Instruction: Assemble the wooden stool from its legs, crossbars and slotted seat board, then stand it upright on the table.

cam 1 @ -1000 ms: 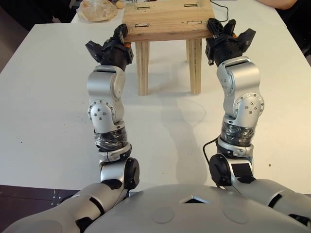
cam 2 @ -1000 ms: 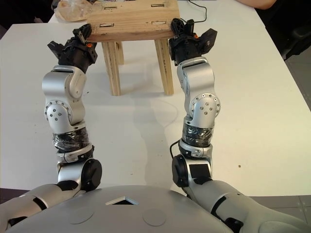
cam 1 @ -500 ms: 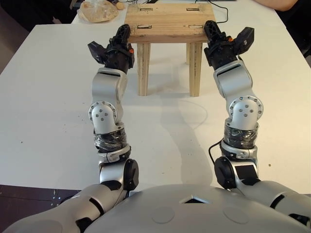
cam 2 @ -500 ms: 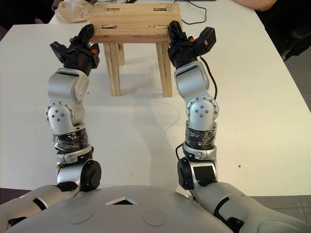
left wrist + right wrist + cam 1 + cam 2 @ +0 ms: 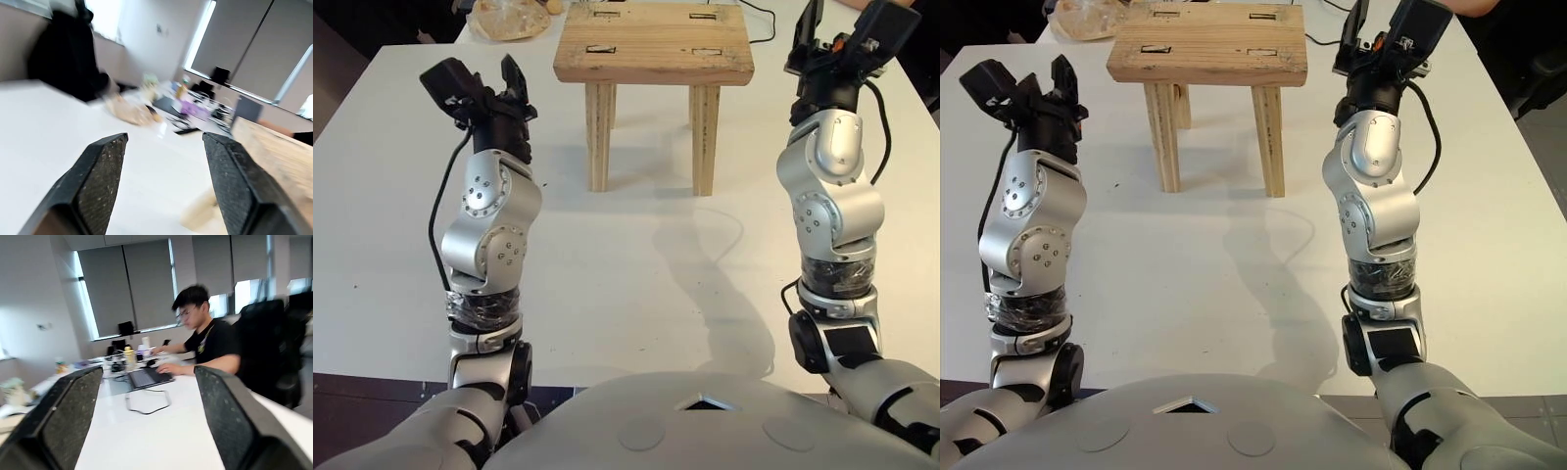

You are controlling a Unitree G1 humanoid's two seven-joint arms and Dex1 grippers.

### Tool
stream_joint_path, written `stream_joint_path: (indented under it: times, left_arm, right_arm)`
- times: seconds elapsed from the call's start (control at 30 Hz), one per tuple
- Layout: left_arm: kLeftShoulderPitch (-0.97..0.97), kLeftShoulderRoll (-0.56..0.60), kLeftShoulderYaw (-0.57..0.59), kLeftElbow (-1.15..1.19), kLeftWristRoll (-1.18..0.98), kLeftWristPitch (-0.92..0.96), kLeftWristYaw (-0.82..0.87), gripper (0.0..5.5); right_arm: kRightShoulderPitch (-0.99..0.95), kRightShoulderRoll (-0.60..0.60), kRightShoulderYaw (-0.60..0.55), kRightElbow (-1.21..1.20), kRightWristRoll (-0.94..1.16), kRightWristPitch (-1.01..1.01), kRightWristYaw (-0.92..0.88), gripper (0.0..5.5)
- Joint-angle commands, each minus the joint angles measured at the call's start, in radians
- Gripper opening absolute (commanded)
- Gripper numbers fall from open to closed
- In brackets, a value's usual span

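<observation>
Stool (image 5: 652, 44) is all together and standing upright on its legs on the white tabletop (image 5: 636, 264), parked between the two end effectors and touching neither one. Left end effector (image 5: 165, 138) is released, fingers spread wide and gripping nothing, with the stool off to its right. Right end effector (image 5: 147, 369) is the same deal, spread open with the stool off to its left, and a crinkly plastic bag (image 5: 509, 18) lies on the tabletop beyond the left end effector.

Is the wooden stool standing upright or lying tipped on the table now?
Upright. The stool stands with its legs on the table and the seat board on top.
</observation>
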Motion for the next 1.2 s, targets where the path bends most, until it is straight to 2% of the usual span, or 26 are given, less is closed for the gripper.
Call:
stream_joint_path:
  times: [0.03,0.1,0.27,0.53,0.7,0.77,0.97,1.03,1.13,1.2]
  left_arm:
    - [0.107,-0.013,-0.044,0.165,0.227,-0.143,-0.041,2.83]
    - [0.147,-0.042,-0.065,0.261,0.294,-0.211,-0.067,2.83]
    - [0.197,-0.123,-0.067,0.434,0.383,-0.348,-0.102,3.53]
    - [0.101,-0.213,-0.014,0.699,0.413,-0.496,-0.138,3.53]
    - [0.043,-0.26,0.002,0.859,0.463,-0.572,-0.098,3.53]
    - [0.035,-0.25,-0.015,0.881,0.557,-0.582,-0.025,3.53]
    - [0.05,-0.256,0.012,0.877,0.549,-0.567,-0.069,3.53]
    - [0.04,-0.248,0.008,0.898,0.554,-0.523,-0.096,3.53]
    - [0.019,-0.208,-0.024,0.927,0.676,-0.421,-0.025,3.53]
    - [0.011,-0.191,-0.006,0.924,0.691,-0.377,-0.01,3.53]
  right_arm:
    - [0.102,0.01,0.024,0.258,-0.144,-0.108,0.013,3.43]
    - [0.143,0.032,0.035,0.346,-0.185,-0.166,0.025,3.43]
    - [0.173,0.078,0.052,0.433,-0.248,-0.266,0.08,3.46]
    - [0.124,0.15,0.052,0.628,-0.299,-0.426,0.114,3.46]
    - [0.092,0.188,0.05,0.789,-0.329,-0.539,0.105,3.46]
    - [0.091,0.196,0.043,0.818,-0.34,-0.564,0.098,3.46]
    - [0.102,0.213,0.035,0.825,-0.387,-0.535,0.044,3.46]
    - [0.101,0.224,0.015,0.829,-0.383,-0.502,0.023,3.46]
    - [0.093,0.233,-0.007,0.844,-0.402,-0.447,-0.036,3.46]
    - [0.093,0.241,-0.018,0.843,-0.41,-0.432,-0.065,3.46]
